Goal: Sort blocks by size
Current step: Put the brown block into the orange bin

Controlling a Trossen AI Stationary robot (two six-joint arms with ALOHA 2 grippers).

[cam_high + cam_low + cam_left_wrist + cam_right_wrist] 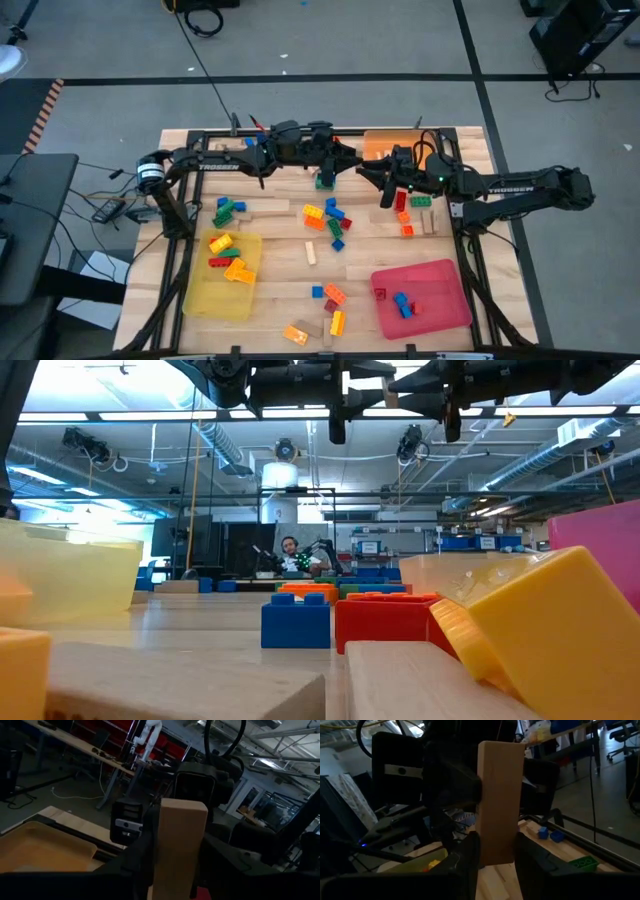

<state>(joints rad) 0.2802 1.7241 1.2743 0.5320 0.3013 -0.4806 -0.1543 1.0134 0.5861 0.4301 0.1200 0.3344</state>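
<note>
A pale wooden slatted table [270, 300] carries everything. At eight o'clock lies a flat yellow plastic tray [205, 298] with yellow and red bricks in it. At four o'clock lies a red plastic tray [440, 300] holding blue bricks. At one o'clock sits an orange tray [385, 140]. Loose plastic bricks [330, 222] in mixed colours and tan wooden pieces [310, 252] lie scattered around the centre and towards six o'clock.

Grey floor [330, 40] crossed by black tape lines [300, 78]; ducts [560, 455] and ceiling lights [130, 417] overhead, desks [75, 742] behind
</note>
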